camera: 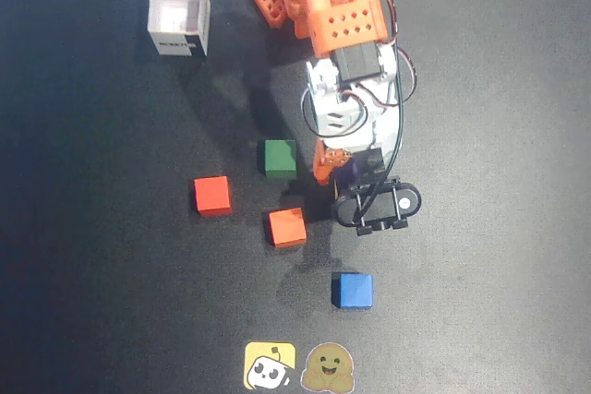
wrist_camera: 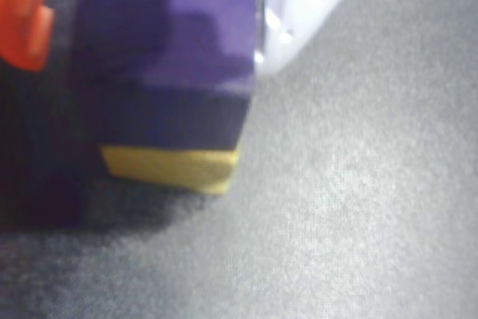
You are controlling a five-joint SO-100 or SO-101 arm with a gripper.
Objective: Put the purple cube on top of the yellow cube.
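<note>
Two fingers of the hand (wrist_camera: 149, 42) are flanking the purple cube (wrist_camera: 179, 57) in the wrist view: an orange finger (wrist_camera: 22, 16) is sitting at its left and a white finger (wrist_camera: 299, 5) at its right, the orange one still clear of its side. The purple cube is sitting on the yellow cube (wrist_camera: 175, 168), of which only a thin strip is showing beneath its lower edge. Whether the white finger is touching the purple cube, I cannot tell.

From overhead, the arm (camera: 337, 34) is reaching down over the dark bench (camera: 499, 228), and the hand (camera: 337, 168) is hiding most of the stack; only a sliver of the purple cube (camera: 347, 169) is peeking out. A green cube (camera: 278, 158), a red cube (camera: 212, 195) and an orange cube (camera: 287, 227) are lying to the left, a blue cube (camera: 354, 290) below. A white box (camera: 178, 14) is standing at upper left, and two stickers (camera: 300, 366) are lying at the bottom edge.
</note>
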